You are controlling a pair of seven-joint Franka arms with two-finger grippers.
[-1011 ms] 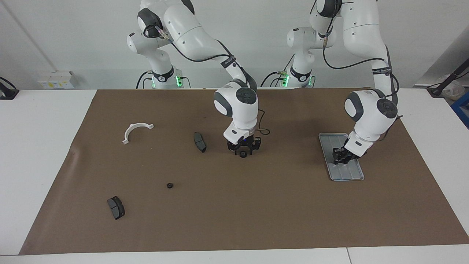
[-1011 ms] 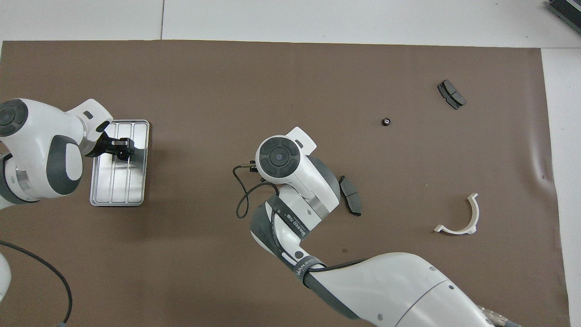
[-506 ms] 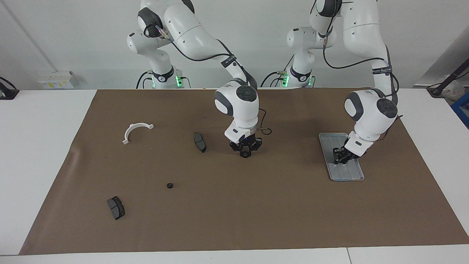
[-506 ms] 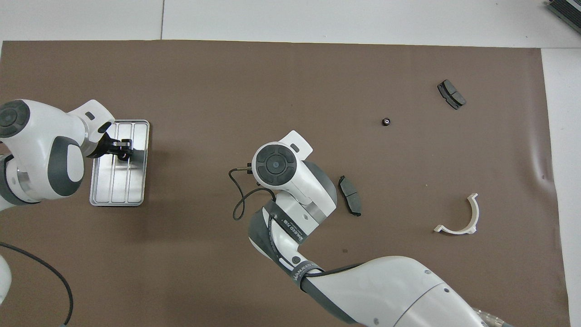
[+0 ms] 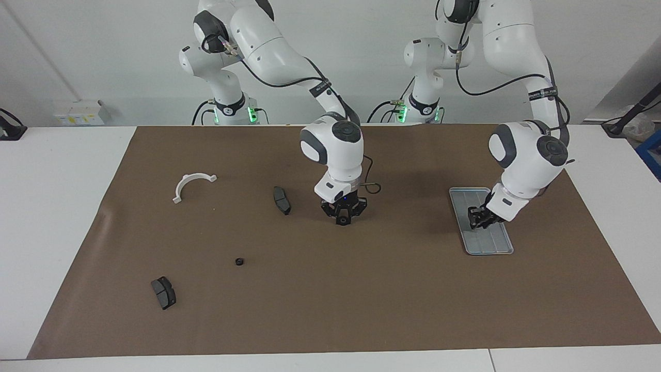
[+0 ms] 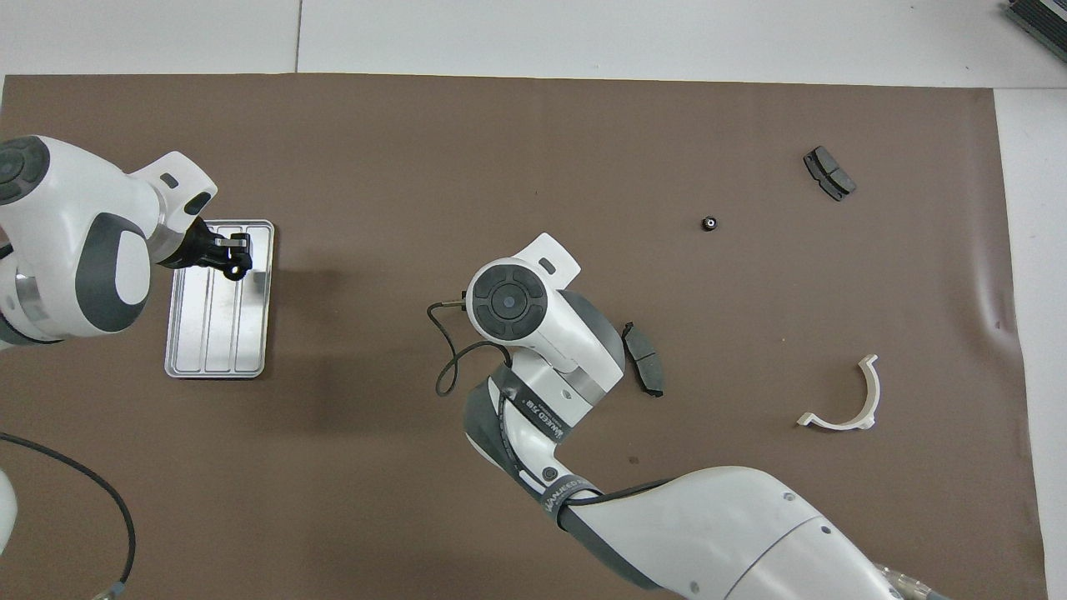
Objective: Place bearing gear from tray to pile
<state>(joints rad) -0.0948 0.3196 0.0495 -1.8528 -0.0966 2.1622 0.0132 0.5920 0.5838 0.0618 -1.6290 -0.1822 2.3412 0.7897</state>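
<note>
facing view shows the left gripper (image 5: 483,219) over the flat grey-blue ridged metal tray (image 5: 498,244), closed on a small dark bearing gear (image 6: 236,271). right gripper (image 5: 342,218) hovers mid-mat pinching another small dark part. best carry it level toward the dark grey brake pad (image 5: 281,200).

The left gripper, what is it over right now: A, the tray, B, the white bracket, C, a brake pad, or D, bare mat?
A: in the facing view the left gripper hangs low over the tray, toward the left arm's end of the table, away from the bracket and both brake pads.
</note>
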